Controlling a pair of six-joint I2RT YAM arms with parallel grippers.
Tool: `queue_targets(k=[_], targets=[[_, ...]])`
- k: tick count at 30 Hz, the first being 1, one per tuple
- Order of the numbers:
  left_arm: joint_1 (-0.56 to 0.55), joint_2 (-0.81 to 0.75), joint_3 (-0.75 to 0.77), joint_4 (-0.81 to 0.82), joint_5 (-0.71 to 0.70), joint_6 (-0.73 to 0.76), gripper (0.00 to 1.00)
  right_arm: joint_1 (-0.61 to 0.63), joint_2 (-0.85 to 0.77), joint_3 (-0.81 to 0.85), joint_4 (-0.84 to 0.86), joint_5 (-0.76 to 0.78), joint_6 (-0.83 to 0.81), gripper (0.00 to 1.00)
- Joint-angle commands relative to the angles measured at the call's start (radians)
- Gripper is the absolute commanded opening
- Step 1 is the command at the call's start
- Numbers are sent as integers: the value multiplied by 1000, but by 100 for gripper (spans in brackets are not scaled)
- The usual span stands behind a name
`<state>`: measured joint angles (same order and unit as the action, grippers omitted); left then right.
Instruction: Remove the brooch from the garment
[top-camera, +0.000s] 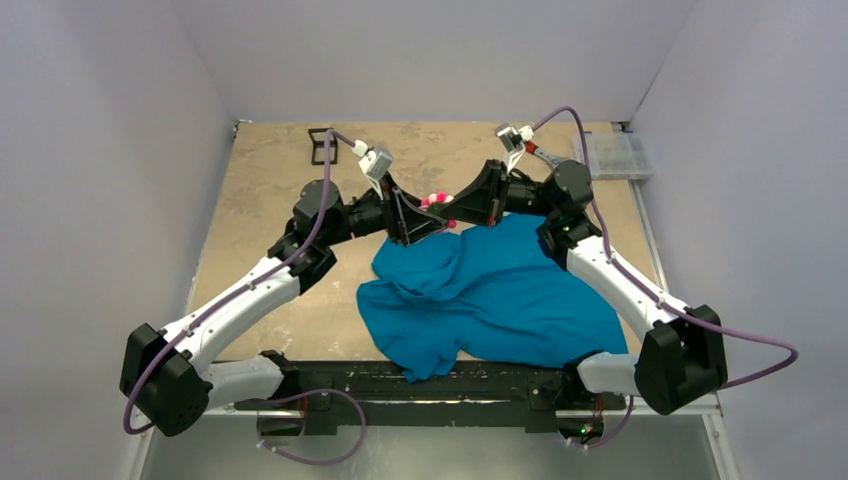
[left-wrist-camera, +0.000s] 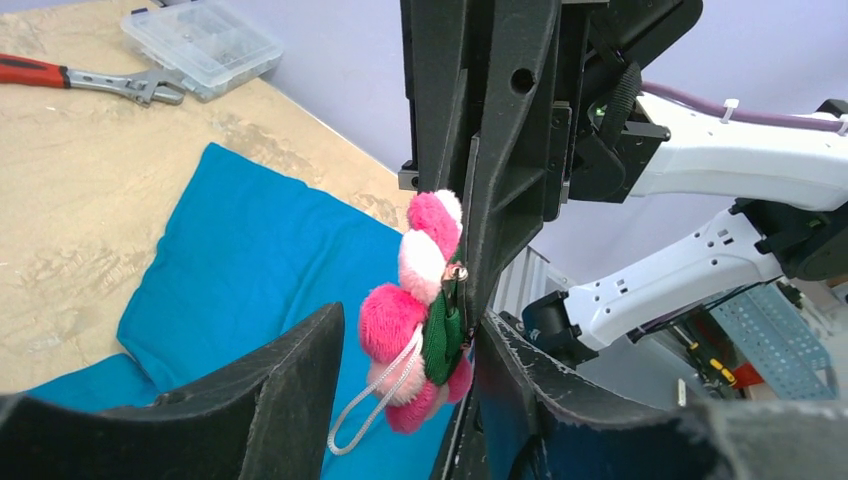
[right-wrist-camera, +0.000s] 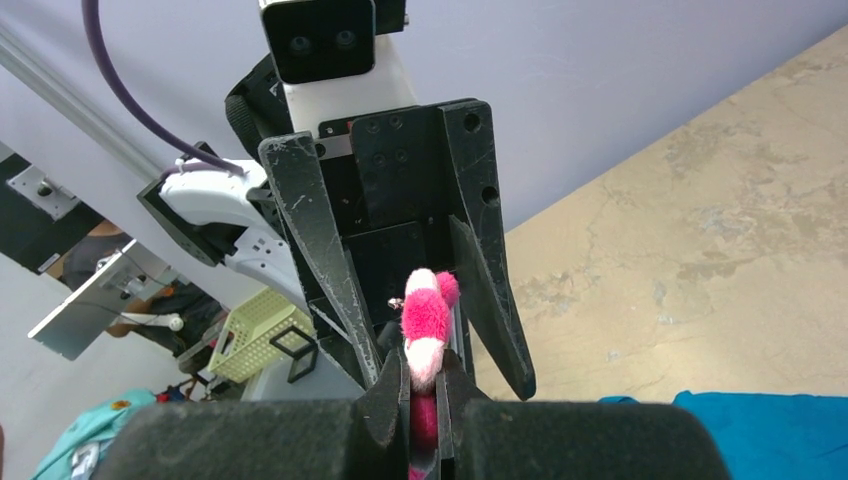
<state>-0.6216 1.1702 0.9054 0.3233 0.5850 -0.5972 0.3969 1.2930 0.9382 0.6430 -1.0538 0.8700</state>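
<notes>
The brooch (top-camera: 437, 201), a fuzzy pink and pale-pink flower with a green backing and a white cord loop, hangs in the air between my two grippers. My right gripper (right-wrist-camera: 423, 375) is shut on the brooch (right-wrist-camera: 425, 320), pinching its lower petals edge-on. My left gripper (left-wrist-camera: 410, 340) is open, with one finger on each side of the brooch (left-wrist-camera: 415, 310) and not touching it. The teal garment (top-camera: 490, 290) lies crumpled on the table below; in the left wrist view the garment (left-wrist-camera: 240, 260) looks separate from the brooch.
A clear plastic parts box (top-camera: 615, 155) sits at the far right edge, and it also shows in the left wrist view (left-wrist-camera: 200, 40) beside a red-handled wrench (left-wrist-camera: 60, 75). A small black frame (top-camera: 322, 145) stands at the back left. The tan tabletop (top-camera: 270, 190) ends at grey walls.
</notes>
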Motion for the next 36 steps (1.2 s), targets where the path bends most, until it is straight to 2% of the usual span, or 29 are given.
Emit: queue_targets(k=[1, 6, 15, 24, 36], targets=[[15, 2, 37, 10, -18, -42, 48, -5, -38, -9, 13, 14, -17, 0], [34, 1, 42, -2, -17, -66, 46, -5, -43, -13, 11, 17, -21, 0], [39, 4, 55, -1, -18, -76, 52, -5, -44, 5, -57, 46, -81, 0], [47, 3, 50, -8, -22, -88, 47, -5, -46, -2, -34, 36, -69, 0], [59, 20, 55, 21, 12, -124, 37, -5, -35, -33, 97, -4, 3, 0]])
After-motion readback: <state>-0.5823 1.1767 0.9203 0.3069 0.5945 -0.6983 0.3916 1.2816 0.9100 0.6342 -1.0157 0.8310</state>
